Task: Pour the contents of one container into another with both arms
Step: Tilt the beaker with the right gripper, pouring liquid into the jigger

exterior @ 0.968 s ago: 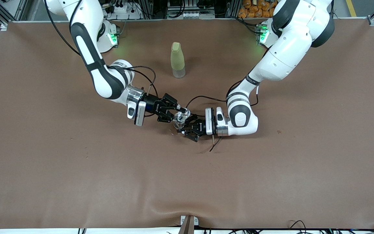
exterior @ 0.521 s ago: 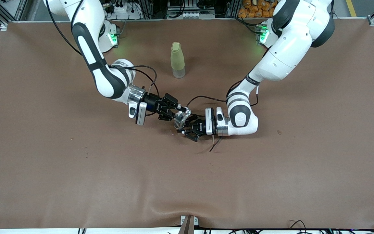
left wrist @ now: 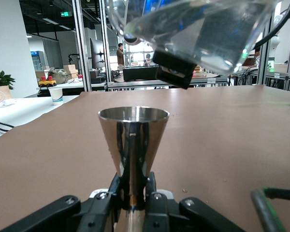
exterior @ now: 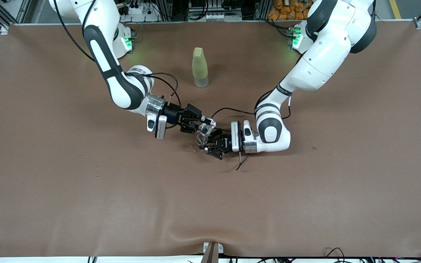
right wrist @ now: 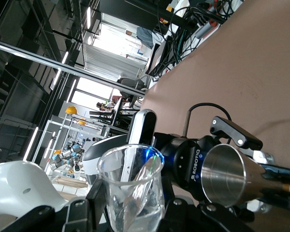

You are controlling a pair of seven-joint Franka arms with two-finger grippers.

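Observation:
My right gripper [exterior: 203, 125] is shut on the tiny clear glass cup [exterior: 206, 128], which is tilted with its mouth over the steel jigger [exterior: 200, 140]. In the right wrist view the cup [right wrist: 132, 189] holds some clear liquid between the right gripper's fingers [right wrist: 97, 203]. My left gripper [exterior: 205, 144] is shut on the jigger's narrow waist and keeps it upright just above the table's middle. The left wrist view shows the jigger [left wrist: 133, 137] with its round rim up, my left gripper [left wrist: 133, 189] at its waist, and the tilted cup [left wrist: 193, 29] close above it.
A tall yellow-green bottle [exterior: 200, 67] stands on the brown table [exterior: 86, 190], farther from the front camera than the grippers. A loose cable end [exterior: 242, 163] lies by the left wrist. A few small specks [exterior: 97, 171] dot the cloth.
The right arm has shifted a little toward the left gripper and turned its wrist, tipping the cup further over the jigger. The left arm has stayed still.

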